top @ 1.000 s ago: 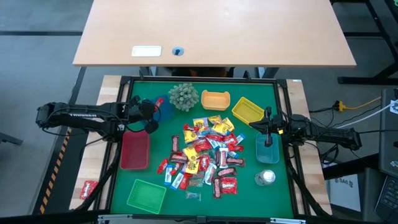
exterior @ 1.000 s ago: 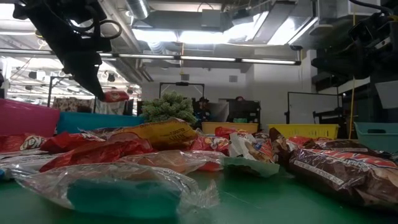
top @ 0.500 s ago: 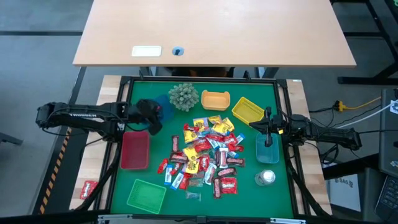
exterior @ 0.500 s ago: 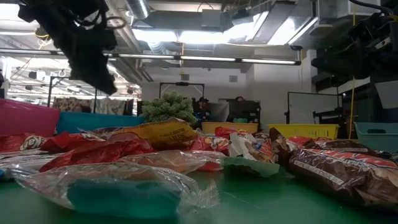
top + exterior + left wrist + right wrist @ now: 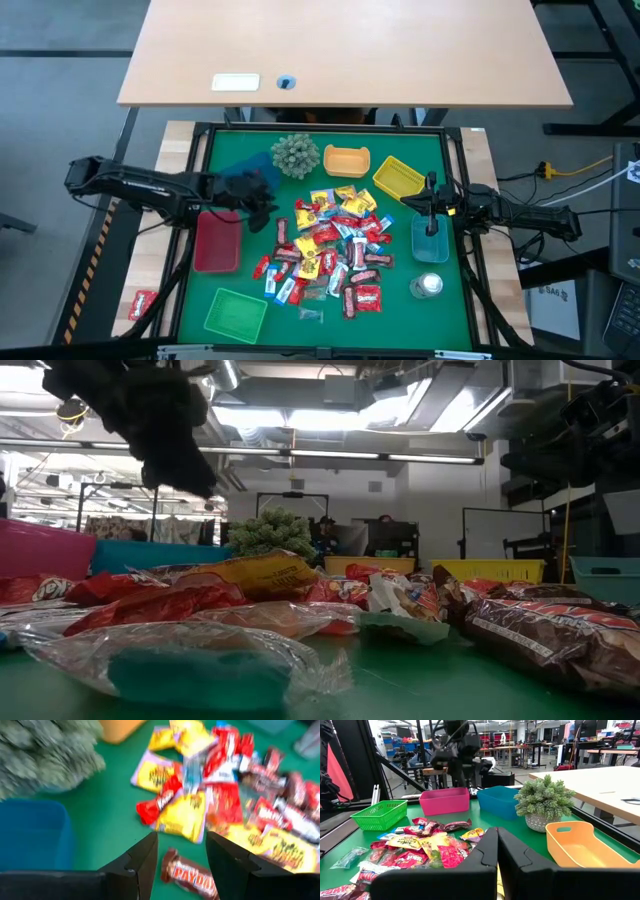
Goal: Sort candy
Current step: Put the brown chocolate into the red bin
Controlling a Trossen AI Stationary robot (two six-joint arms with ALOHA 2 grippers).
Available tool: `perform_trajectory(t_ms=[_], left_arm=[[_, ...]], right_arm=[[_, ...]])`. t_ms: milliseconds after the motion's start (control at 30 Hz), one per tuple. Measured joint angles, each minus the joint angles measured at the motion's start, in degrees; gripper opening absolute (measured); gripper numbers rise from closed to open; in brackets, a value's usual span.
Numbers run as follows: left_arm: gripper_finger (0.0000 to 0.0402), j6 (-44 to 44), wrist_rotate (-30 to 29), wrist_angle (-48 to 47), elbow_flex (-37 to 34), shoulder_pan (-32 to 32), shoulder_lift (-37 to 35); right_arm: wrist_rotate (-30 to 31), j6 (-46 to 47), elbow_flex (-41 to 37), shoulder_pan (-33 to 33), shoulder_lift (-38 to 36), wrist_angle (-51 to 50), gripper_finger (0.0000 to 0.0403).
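Observation:
The candy (image 5: 330,250) lies in a loose heap of red, yellow, blue-white and dark wrapped packets on the green mat, and it fills the left wrist view (image 5: 225,795). My left gripper (image 5: 268,208) hangs open and empty above the mat, between the blue tray (image 5: 238,168) and the heap's left edge. Its fingers slant down over a dark-and-white bar (image 5: 192,876) without touching it. In the low view my left gripper (image 5: 195,475) shows high above the packets. My right gripper (image 5: 420,203) waits shut and level at the mat's right side, with its shut fingers (image 5: 497,850) empty.
Trays ring the heap: red (image 5: 217,243), green (image 5: 235,313), orange (image 5: 346,160), yellow (image 5: 398,177) and pale blue (image 5: 432,240). A spiky plant ball (image 5: 295,155) stands at the far side. A clear cup (image 5: 428,285) stands near right. One red packet (image 5: 142,303) lies off the mat.
My left gripper held a red packet over the blue tray a second ago. That packet has gone from its fingers. The gripper has since swung toward the table's right, to the heap's left edge, and has tipped and rolled on the way.

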Motion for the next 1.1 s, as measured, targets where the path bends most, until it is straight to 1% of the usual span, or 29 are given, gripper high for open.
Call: perform_trajectory(t_ms=[200, 300, 500, 600, 700, 933, 1100], left_arm=[[0.0154, 0.0, 0.0, 0.0, 0.0, -0.5, 6.8], [0.0154, -1.3, 2.5, 0.0, 0.0, -0.5, 9.9], [0.0154, -13.9, 8.7, 0.0, 0.0, -0.5, 13.4], [0.0154, -22.1, 10.3, 0.0, 0.0, -0.6, 14.1], [0.0154, -29.5, 10.5, 0.0, 0.0, -0.6, 14.3], [0.0154, -39.3, 10.4, 0.1, 0.0, -2.3, 14.3], [0.0154, -45.9, 7.5, 0.4, 0.0, -4.4, 14.3]], right_arm=[[0.0, 0.0, 0.0, 0.0, 0.0, 0.0, 0.0001], [0.0, 0.0, 0.0, 0.0, 0.0, 0.0, 0.0001], [0.0, 0.0, 0.0, 0.0, 0.0, 0.0, 0.0001], [0.0, 0.0, 0.0, 0.0, 0.0, 0.0, 0.0001], [0.0, 0.0, 0.0, 0.0, 0.0, 0.0, 0.0001], [0.0, 0.0, 0.0, 0.0, 0.0, 0.0, 0.0001], [0.0, 0.0, 0.0, 0.0, 0.0, 0.0, 0.0001]])
